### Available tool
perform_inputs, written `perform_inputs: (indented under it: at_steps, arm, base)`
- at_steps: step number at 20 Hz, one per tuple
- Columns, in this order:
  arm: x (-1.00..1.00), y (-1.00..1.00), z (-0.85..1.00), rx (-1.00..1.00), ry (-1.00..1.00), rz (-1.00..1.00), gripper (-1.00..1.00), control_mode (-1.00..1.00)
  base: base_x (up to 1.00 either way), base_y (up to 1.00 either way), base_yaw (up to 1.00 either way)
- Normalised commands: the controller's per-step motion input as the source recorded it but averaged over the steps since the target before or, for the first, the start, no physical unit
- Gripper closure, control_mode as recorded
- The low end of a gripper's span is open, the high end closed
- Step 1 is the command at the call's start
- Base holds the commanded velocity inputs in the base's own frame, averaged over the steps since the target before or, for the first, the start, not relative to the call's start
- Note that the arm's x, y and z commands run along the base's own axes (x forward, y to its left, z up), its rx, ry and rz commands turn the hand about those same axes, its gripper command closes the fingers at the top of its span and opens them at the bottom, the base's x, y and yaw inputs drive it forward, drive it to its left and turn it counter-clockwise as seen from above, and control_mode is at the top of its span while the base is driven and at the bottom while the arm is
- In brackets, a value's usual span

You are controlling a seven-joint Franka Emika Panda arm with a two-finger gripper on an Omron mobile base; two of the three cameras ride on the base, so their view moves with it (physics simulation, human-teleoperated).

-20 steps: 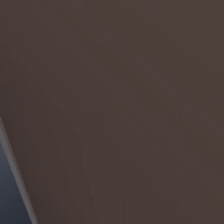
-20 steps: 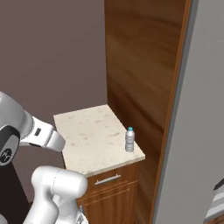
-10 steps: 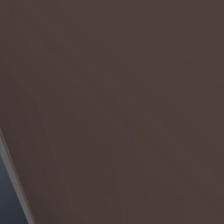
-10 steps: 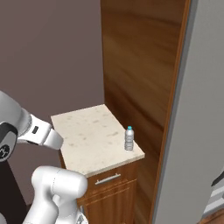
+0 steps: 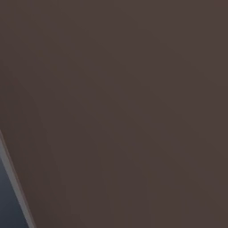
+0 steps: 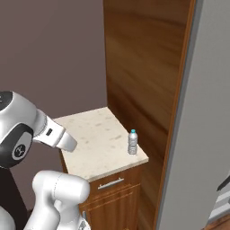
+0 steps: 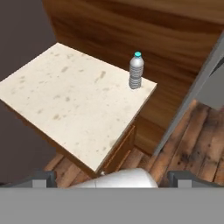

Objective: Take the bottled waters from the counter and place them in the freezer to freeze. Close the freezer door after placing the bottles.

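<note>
Pincer [image 7: 111,177] held wide open and empty: in the hand view its two dark finger tips stand far apart at the bottom edge, looking down and forward over the desk [image 7: 65,105].

One bottled water [image 7: 136,70] stands upright on the beige speckled desk, long axis vertical, teal cap on top. It sits close to the desk's far right corner, near the tall brown wooden panel [image 6: 143,76] that rises beside the desk. From the pincer the bottle lies ahead and a little to the right, well apart, with most of the bare stone top between them.

In the right base view the same bottle [image 6: 132,142] stands near the desk's right edge, with the white arm [image 6: 40,134] bent above the desk's near left side. A grey panel [image 6: 202,117], which looks like part of the freezer, stands to the right of the wooden panel.

My reading: the coming move is a reach forward and rightward to the bottle. The open desk gives free room on the approach side, but the desk edge and the wooden panel sit close by the bottle, so a push could tip it off the edge.
</note>
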Motion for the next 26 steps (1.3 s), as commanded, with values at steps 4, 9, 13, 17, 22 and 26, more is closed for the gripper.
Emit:
perform_inputs:
  at_steps: [4, 9, 13, 17, 22, 26]
  arm:
    - [0.40, -0.36, -0.46, 0.00, 0.01, -0.13, -1.00, -1.00]
    - [0.56, -0.34, -0.43, -0.10, 0.07, -0.09, -1.00, -1.00]
    - [0.62, -0.31, -0.56, -0.11, 0.00, -0.05, -1.00, -1.00]
    - [0.43, -0.08, -0.65, -0.12, -0.11, -0.11, -1.00, -1.00]
    - [0.12, -0.01, -0.36, -0.04, -0.33, -0.10, -1.00, -1.00]
    - [0.40, 0.00, -0.38, -0.05, -0.20, -0.07, -1.00, -1.00]
  base:
    - [0.00, 0.00, 0.00]
    - [0.00, 0.00, 0.00]
    - [0.00, 0.00, 0.00]
    - [0.00, 0.00, 0.00]
    - [0.00, 0.00, 0.00]
    - [0.00, 0.00, 0.00]
